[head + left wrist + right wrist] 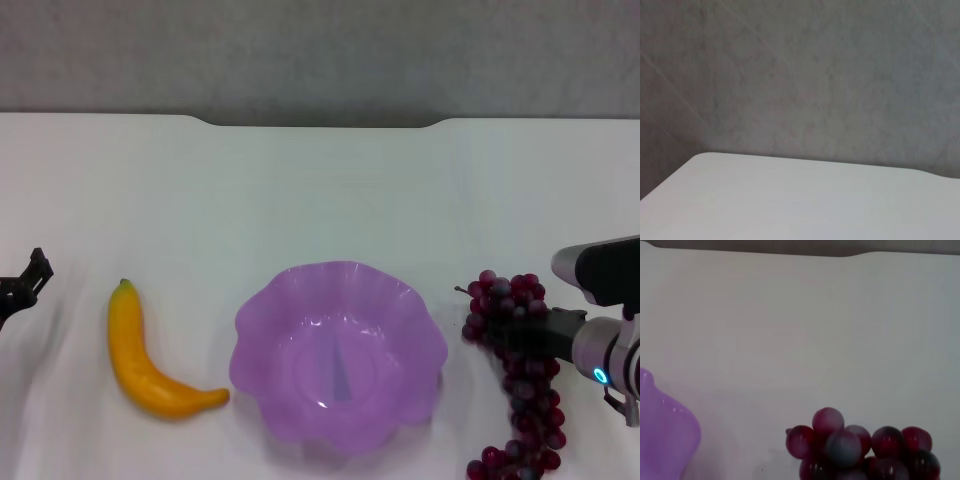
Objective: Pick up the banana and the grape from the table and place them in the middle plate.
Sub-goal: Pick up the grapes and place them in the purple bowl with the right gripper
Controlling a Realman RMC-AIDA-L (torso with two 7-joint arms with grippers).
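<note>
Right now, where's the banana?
Head view: the banana lies on the table, on the robot's left, just left of the middle plate, apart from the left hand.

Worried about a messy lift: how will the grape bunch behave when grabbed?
The grape is a long cluster of separate round berries, so it will probably sag and swing. Smooth berries may slip. The right claw sits over its upper half, so the lower end likely dangles.

Even, diffuse overhead light falls bright on the white surface [320, 190]. Soft, faint shadows hug the banana [147, 363] and the middle plate [340, 350], whose glossy bowl shows small glints. Close beside the right gripper, the grape [860, 447] looks blurred.
</note>
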